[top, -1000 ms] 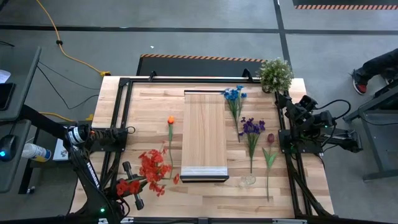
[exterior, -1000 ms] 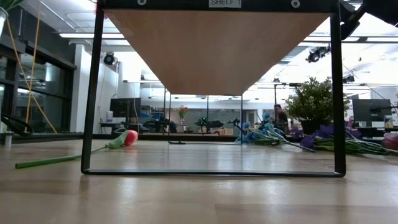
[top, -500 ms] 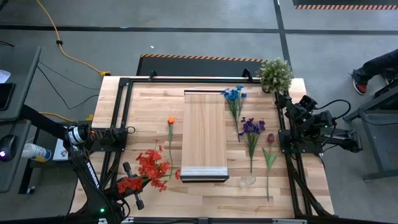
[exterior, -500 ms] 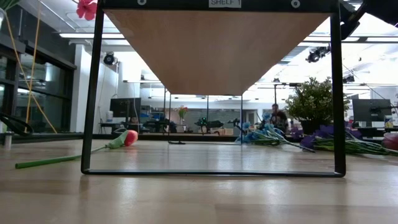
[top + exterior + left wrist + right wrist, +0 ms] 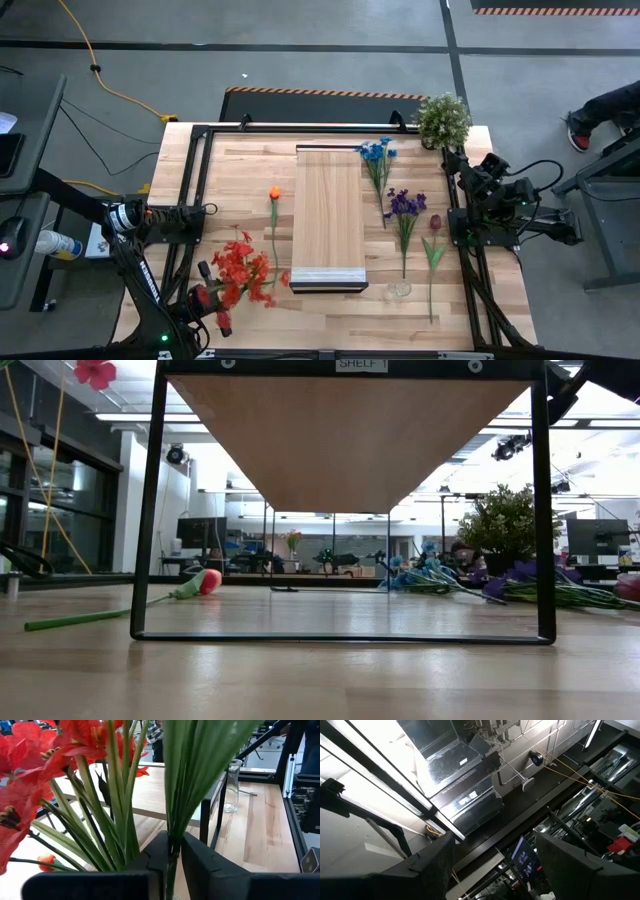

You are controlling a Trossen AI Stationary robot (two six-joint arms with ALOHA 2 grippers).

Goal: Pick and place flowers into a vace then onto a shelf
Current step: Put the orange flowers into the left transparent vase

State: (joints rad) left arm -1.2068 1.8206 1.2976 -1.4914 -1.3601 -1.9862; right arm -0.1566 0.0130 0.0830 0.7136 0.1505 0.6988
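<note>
My left gripper is shut on a bunch of red flowers above the table's near left part; its stems rise past the fingers. On the table lie an orange flower, a blue one, a purple one and a dark-red one. The clear vase stands by the near right corner of the raised wooden shelf. My right gripper waits open at the right edge, pointing up. My left gripper pinches the green stems of the red flower bunch between its two fingers, low on the stems. The fingers come in about level from the table's near left. The bunch is lifted clear of the table, heads and leaves above and beyond the fingers.
A bushy potted plant stands at the far right corner. The shelf sits on a black frame with open space beneath it. Black rails run along the table's left, right and far sides.
My left gripper has stayed in place and rolled at the wrist. The red flower bunch has tipped with it: in the low view one head has come into the top left corner and swung toward the table's left.
</note>
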